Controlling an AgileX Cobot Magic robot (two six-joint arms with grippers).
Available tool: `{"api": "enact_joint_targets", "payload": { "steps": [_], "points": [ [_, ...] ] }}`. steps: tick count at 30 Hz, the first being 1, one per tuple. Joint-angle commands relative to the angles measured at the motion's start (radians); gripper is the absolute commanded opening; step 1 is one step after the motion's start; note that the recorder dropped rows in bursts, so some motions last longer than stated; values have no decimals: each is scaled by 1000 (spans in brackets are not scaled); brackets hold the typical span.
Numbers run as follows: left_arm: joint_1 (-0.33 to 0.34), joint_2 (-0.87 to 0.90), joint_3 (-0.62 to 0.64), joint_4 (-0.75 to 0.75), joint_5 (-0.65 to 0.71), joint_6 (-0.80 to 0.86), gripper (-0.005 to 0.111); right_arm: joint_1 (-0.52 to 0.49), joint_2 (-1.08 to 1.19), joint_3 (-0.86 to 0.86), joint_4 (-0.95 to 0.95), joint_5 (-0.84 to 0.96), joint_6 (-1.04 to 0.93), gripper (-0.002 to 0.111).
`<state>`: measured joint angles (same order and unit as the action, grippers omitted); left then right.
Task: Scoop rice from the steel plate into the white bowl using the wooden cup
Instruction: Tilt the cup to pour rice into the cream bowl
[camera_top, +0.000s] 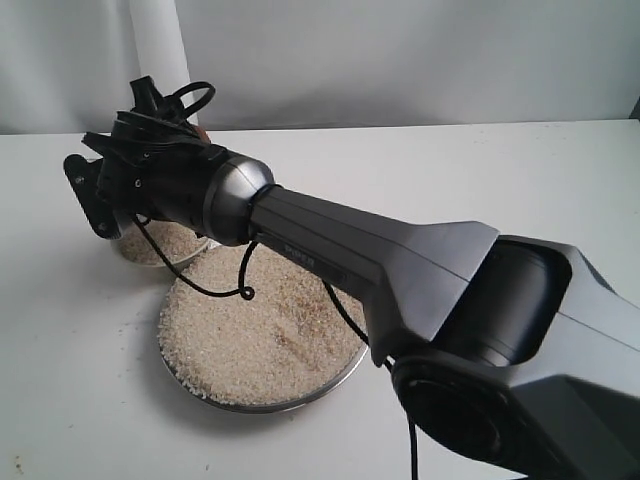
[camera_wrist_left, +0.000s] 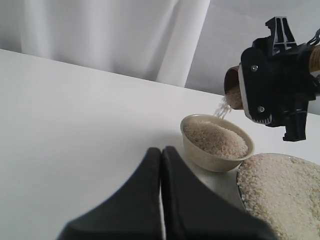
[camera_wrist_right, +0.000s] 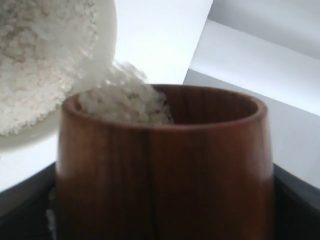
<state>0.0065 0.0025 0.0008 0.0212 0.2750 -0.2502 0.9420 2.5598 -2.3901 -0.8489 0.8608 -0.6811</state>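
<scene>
On the left arm, left gripper (camera_wrist_left: 161, 152) hovered well above the table, jaws together, empty; right gripper (camera_wrist_left: 252, 87), clamped on the wooden cup (camera_wrist_left: 231, 87), held it tipped over the white bowl (camera_wrist_left: 202, 152), rice (camera_wrist_left: 222, 107) streaming in; judged best: tilt slowly, lip over bowl centre, bowl nearly full; steel plate (camera_top: 335, 380) lay just right of bowl, heaped; white matte table (camera_top: 520, 170); pale curtain (camera_wrist_left: 100, 35) behind.

White table (camera_top: 500, 170), steel plate (camera_top: 300, 402) (shiny rim), white bowl (camera_wrist_left: 210, 159) just beside
</scene>
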Motion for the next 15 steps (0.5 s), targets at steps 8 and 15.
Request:
{"api": "enact_joint_targets", "payload": {
  "steps": [8, 15],
  "points": [
    [-6, -3, -1, -3, -9, -4, 0, 0, -6, -9, -54, -3, -160, 0],
    [-6, -3, -1, -3, -9, -4, 0, 0, -6, -9, -114, -11, -160, 0]
  ]
}}
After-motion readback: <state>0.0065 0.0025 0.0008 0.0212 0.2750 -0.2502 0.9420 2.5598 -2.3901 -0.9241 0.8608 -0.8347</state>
